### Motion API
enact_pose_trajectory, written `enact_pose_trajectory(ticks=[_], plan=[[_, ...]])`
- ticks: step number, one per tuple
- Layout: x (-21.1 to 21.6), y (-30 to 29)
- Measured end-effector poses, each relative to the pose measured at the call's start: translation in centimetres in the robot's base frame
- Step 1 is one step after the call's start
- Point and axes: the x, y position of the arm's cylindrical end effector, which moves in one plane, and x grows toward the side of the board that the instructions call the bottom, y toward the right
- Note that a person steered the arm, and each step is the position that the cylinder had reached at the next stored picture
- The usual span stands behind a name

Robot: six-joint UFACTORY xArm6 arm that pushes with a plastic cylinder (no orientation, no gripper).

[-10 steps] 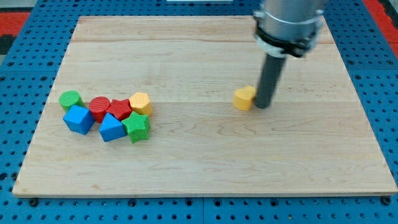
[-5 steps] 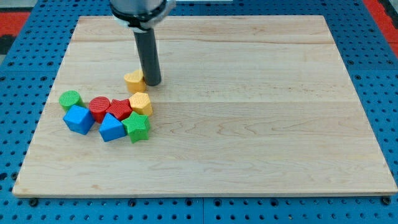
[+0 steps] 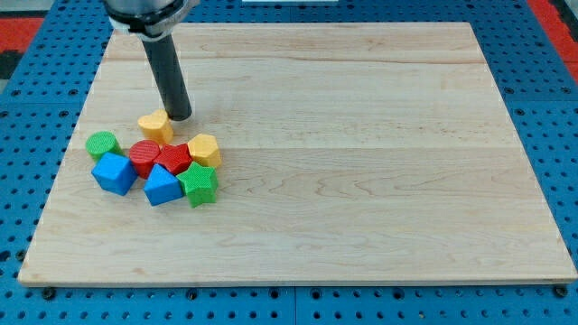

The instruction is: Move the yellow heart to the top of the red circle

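From the one camera view, I have no pincer on this arm to report as open or closed, only the rod, and my tip (image 3: 180, 117) sits on the desk (image 3: 361, 181) just to the view's right and slightly above the yellow heart (image 3: 155, 125), touching it or very nearly so. The heart lies directly above the red circle (image 3: 144, 156) in the view, just beside it; I cannot tell whether the two touch. The circle belongs to a tight cluster: a green cylinder (image 3: 103, 144) to its left, a blue cube (image 3: 114, 172) below-left, a red block (image 3: 173, 158) to its right whose shape I cannot make out, a yellow hexagon (image 3: 204, 149) further right, then a blue block (image 3: 163, 184) and a green star (image 3: 199, 184) along the bottom. I judge the push to be at its closing stage, with the heart about where the task wants it. The next move, as I see it, needs at most a small nudge to the view's left to centre the heart over the circle, kept gentle so the heart does not ride down into the cluster and scatter it; otherwise I would ease my tip off.
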Motion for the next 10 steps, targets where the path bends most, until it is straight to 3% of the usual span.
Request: enact_pose_trajectory(ticks=[1,2,3,4,6,7,8,10], plan=[[2.3,0.3],[1.1,1.0],[-3.5,-2.7],[-1.8,-5.8],[1.3,-4.1],[-1.9,-2.3],[-2.4,1.3],[-2.9,1.9]])
